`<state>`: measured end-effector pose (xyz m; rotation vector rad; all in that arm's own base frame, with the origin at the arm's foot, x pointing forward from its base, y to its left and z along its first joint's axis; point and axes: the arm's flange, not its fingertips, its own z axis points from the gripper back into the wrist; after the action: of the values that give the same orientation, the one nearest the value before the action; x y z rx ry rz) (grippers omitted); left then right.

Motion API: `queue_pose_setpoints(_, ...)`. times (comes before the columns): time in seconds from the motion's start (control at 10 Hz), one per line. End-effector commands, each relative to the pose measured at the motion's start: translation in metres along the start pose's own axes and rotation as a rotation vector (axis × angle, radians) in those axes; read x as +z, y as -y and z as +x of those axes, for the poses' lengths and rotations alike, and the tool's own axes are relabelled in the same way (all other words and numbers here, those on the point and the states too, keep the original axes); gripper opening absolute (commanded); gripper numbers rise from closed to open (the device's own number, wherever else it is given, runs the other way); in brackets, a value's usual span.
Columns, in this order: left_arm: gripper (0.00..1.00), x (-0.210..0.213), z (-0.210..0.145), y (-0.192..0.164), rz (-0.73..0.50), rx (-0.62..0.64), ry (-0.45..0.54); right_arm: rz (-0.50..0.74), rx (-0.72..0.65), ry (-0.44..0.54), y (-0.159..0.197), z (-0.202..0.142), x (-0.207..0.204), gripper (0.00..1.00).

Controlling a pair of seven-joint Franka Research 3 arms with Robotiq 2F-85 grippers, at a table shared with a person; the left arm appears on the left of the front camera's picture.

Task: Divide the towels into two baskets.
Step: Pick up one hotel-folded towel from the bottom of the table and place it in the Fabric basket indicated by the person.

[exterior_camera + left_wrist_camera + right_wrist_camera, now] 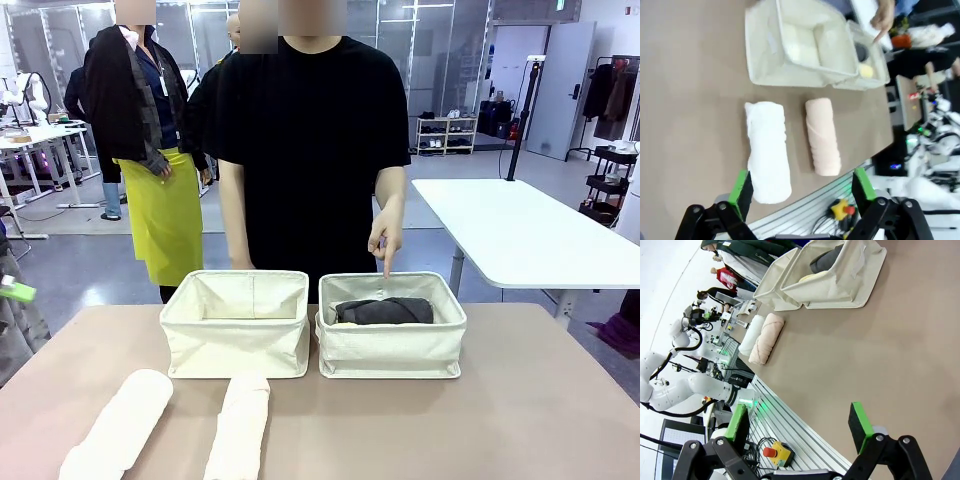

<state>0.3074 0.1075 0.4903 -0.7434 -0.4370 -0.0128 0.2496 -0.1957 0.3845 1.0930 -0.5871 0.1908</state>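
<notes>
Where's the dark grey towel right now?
In the front view, the dark grey towel lies inside the right-hand basket, close to the person's pointing hand.

Person's hand (386,238): is hanging over the far rim of the right basket (392,352).
Under the hand: one towel (384,311) is lying in that basket, a second towel (812,277) beside it.
Left of the hand: the left basket (236,345) is standing just beside the right one.
Nearer than the hand, leftward: outer roll (118,430) and inner roll (240,428) are lying side by side on the table (500,420).

White table (520,235) behind right; yellow apron (165,215) far left; red stop button (771,452).
</notes>
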Motion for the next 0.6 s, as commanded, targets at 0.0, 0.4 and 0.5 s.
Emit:
queue_pose_setpoints(0.0, 1.0, -0.046, -0.02, 0.034, 0.104, -0.037, -0.091, 0.012, 0.012, 0.014, -0.003, 0.0, 0.001, 1.0)
queue_pose_setpoints(0.4, 1.0, -0.102, -0.028, 0.064, 0.409, -0.154, -0.151, 0.012, 0.012, 0.014, -0.003, 0.0, 0.001, 1.0)
queue_pose_setpoints(0.5, 1.0, -0.112, -0.032, 0.065, 0.431, -0.163, -0.177, 0.012, 0.012, 0.014, -0.003, 0.0, 0.001, 1.0)
